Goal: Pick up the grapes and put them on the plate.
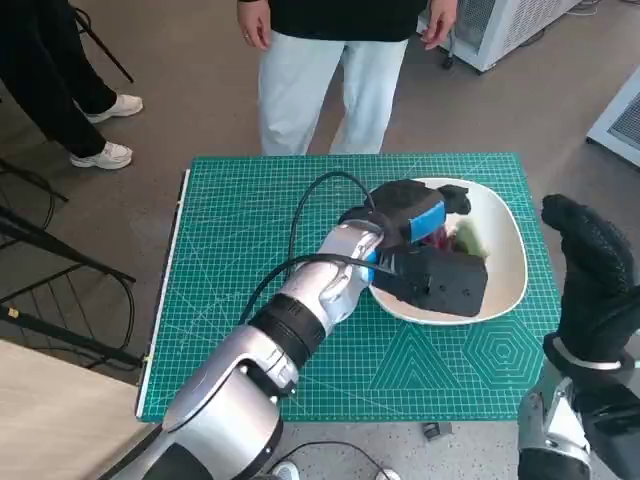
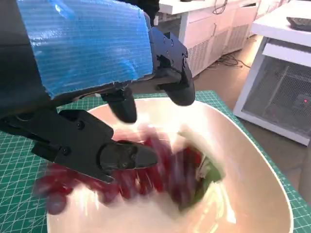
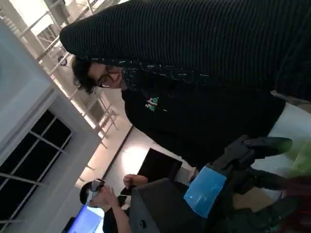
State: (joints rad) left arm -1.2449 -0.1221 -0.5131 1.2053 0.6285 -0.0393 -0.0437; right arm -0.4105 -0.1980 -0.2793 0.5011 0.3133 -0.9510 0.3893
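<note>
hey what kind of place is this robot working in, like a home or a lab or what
Probably a lab or workshop, not a home. The plate sits on a green gridded cutting mat, white equipment cabinets stand close by, and a person stands watching at the table's far side.

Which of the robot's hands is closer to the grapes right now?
The left. The left hand is over the plate, right at the blurred grapes. The right hand is raised beyond the plate's edge, holding nothing.
</note>
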